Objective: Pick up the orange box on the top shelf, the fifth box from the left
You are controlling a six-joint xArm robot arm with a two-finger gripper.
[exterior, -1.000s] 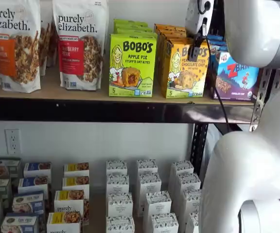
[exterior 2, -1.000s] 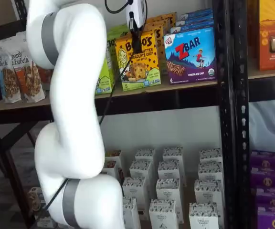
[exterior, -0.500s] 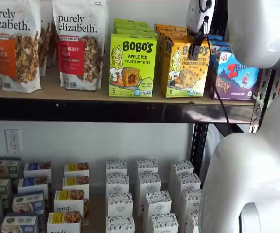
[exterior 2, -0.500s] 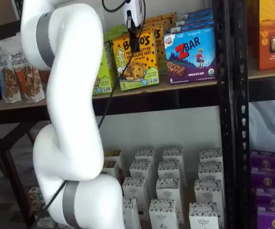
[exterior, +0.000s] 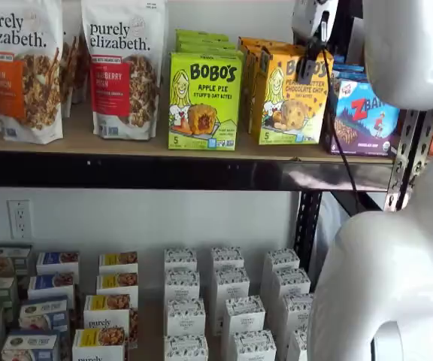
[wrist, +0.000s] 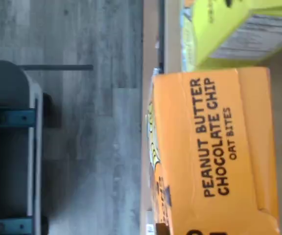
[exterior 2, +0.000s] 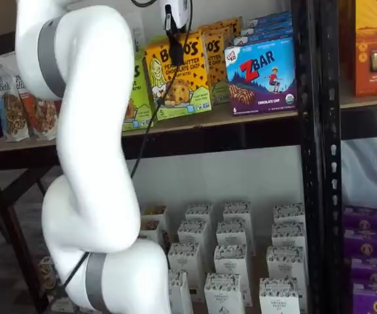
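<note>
Upper centre of the frame, I see my white-bodied, black-fingered gripper (exterior 2: pixel 175 55) clamped on the tilted yellow-orange cardboard Bobo's box (exterior 2: pixel 179 82), lifted above the tan wooden top shelf (exterior 2: pixel 254 112).

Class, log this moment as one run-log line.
claw: shut on orange box | box: raised, tilted | top shelf: green box beside

2 front views share shelves; wrist looks down.

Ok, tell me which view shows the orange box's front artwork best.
A shelf view shows the orange box best: its front faces the camera, cartoon woman and oat bite clear, only the fingers covering part of the name. The other shelf view shows it at an angle. The wrist view shows only its lettered top.
</note>
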